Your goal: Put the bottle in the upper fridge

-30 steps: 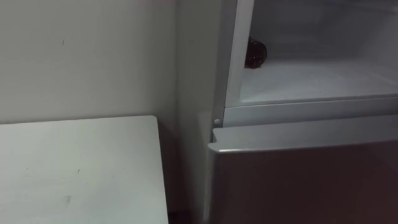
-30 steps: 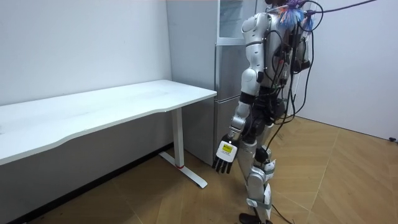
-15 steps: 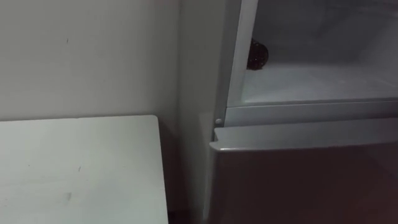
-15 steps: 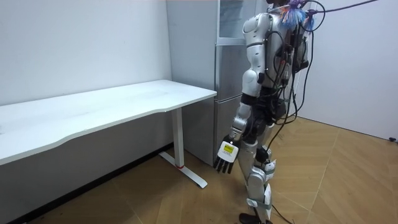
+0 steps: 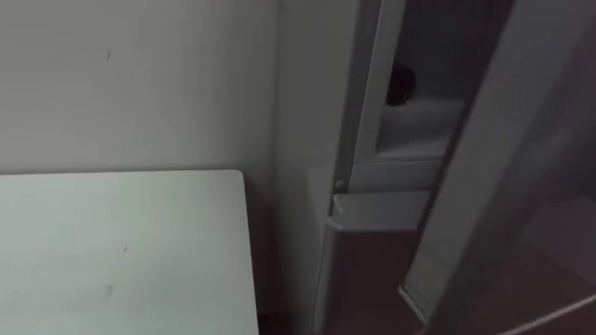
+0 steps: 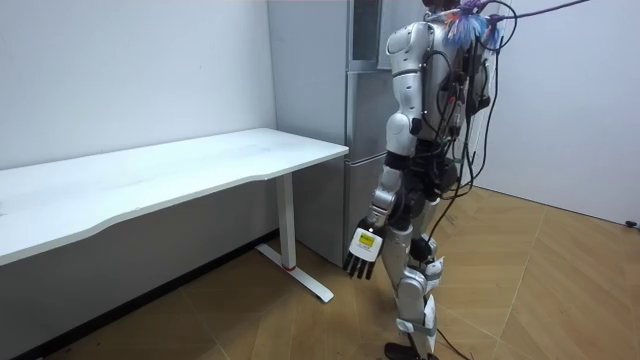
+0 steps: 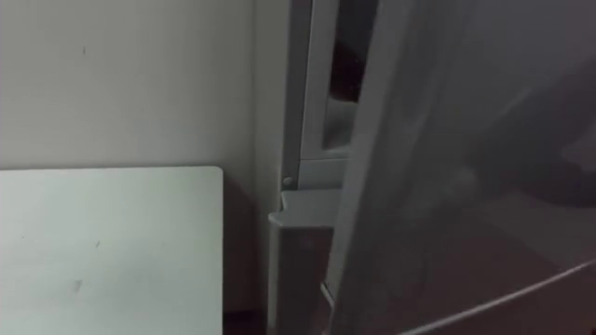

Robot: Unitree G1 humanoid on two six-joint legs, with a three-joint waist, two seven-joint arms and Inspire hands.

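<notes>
The robot stands on the wooden floor (image 6: 250, 320) facing the fridge (image 6: 362, 120), just right of the white surface (image 5: 121, 251), which runs along the pale wall (image 5: 140, 84). The left hand (image 6: 360, 252) hangs at its side, fingers loosely apart and empty. The dark bottle (image 5: 402, 84) lies on the upper fridge's shelf, far left, behind the half-closed upper door (image 5: 484, 167).
</notes>
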